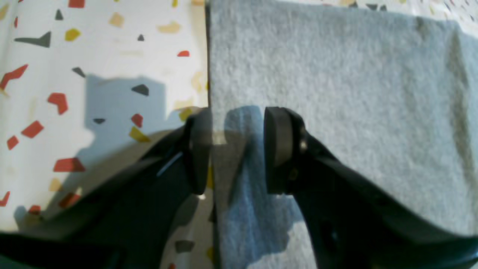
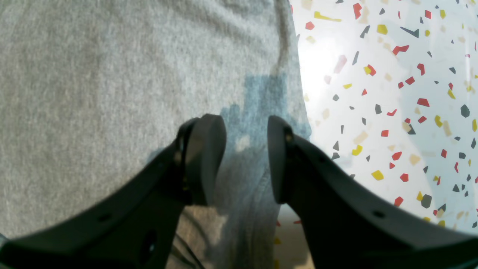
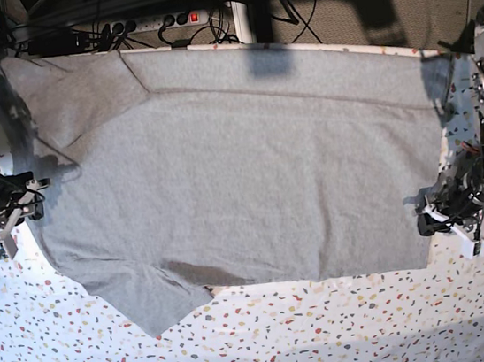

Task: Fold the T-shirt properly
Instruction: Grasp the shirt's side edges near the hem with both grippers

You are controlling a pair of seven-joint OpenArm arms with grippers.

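Your T-shirt (image 3: 241, 172) is lying spread across the table (image 3: 333, 330), almost reaching its far edge. The wrist views are showing left gripper (image 1: 235, 149) and right gripper (image 2: 246, 157) gaping empty over opposite shirt edges.

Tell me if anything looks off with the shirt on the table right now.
Nothing looks damaged. The T-shirt lies spread flat but askew, not square to the table: its far edge lies just short of the back edge. Both the left gripper and right gripper sit open at opposite shirt edges.

Matte black curved fingers (image 2: 203, 157) with small screw holes.
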